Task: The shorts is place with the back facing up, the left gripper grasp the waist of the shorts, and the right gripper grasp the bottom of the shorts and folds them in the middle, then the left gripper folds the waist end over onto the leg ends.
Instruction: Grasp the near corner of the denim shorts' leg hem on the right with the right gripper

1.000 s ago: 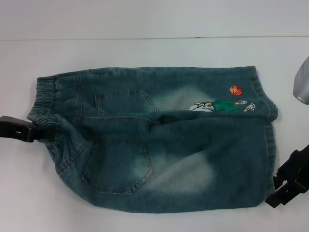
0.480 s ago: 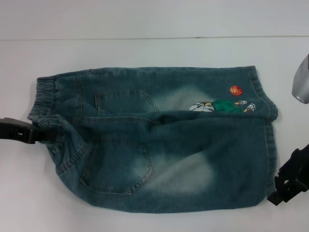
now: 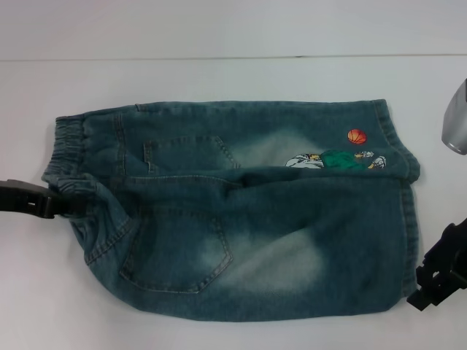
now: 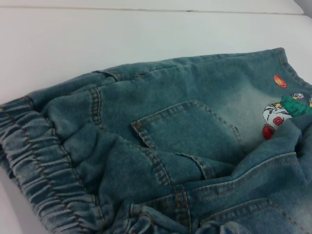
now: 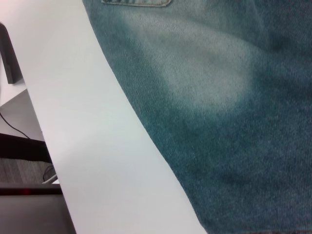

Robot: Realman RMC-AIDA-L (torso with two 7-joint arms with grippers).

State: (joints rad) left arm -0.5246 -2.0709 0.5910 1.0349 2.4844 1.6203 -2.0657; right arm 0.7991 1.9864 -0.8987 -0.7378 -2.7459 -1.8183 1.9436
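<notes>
By the look of it, your first fold was not yet done: the shorts [image 3: 233,211] lay unfolded across the middle of the white tabletop [image 3: 219,29], pockets up. At the frame's left edge your left end effector [image 3: 62,203] was closed on the waist of the shorts [image 3: 67,157], pinching the gathered band. At the lower right your right end effector [image 3: 438,281] sat just off the leg ends [image 3: 408,219], apart from the cloth; whether it was open I cannot tell. You had both folds left, the second waist over hems.
</notes>
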